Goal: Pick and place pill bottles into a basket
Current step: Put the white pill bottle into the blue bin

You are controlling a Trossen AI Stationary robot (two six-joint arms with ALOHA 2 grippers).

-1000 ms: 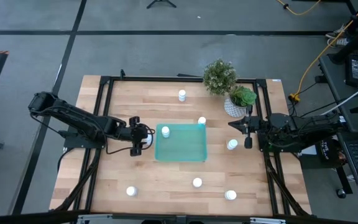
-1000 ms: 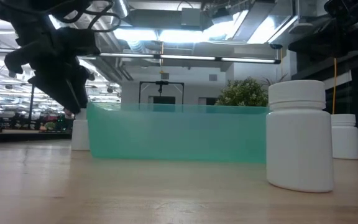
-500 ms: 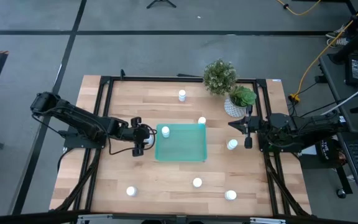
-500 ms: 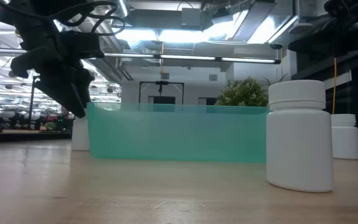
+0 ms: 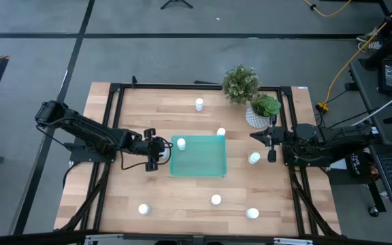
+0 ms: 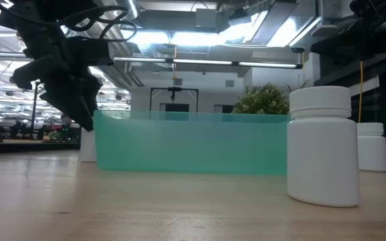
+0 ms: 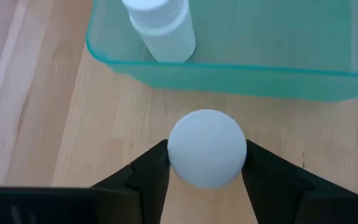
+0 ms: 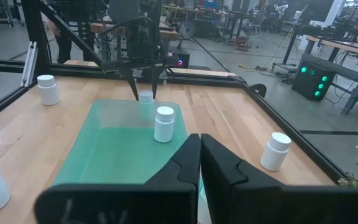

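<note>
1. Left gripper [image 5: 160,154] sits just off the left wall of the tray [image 5: 203,169], low over the table [image 5: 114,190]. Fingers pinch a bottle [image 7: 207,148] from both sides; the wrist view shows the cap wedged between them, bottle standing on the wood just outside the tray wall.
2. Low view: same gripper [image 6: 79,114] hangs at the tray's [image 6: 186,144] left end, w/ the held bottle [image 6: 86,144] upright and partly hidden behind the tray edge.
3. Tray lies mid-table. One bottle inside [image 5: 181,143], upright in the far-left corner; also seen thru the wall in the left wrist view [image 7: 160,28].
4. Loose bottles, left to right in the high view: near-left of the table [image 5: 143,209]; far side [image 5: 199,104]; touching or just beside the tray's far-right corner [image 5: 221,132]; near edge, below the tray [image 5: 216,199]; near-right [image 5: 252,213]; just right of the tray [image 5: 254,158]. All upright.
5. Two plants at the far-right: a bushy one [image 5: 240,83] and a white pot [image 5: 257,117] w/ green leaves.
6. Right gripper [image 5: 271,143] waits at the right edge, near the pot, above the bottle beside the tray. Fingers pressed together, per the right wrist view [image 8: 199,158].
</note>
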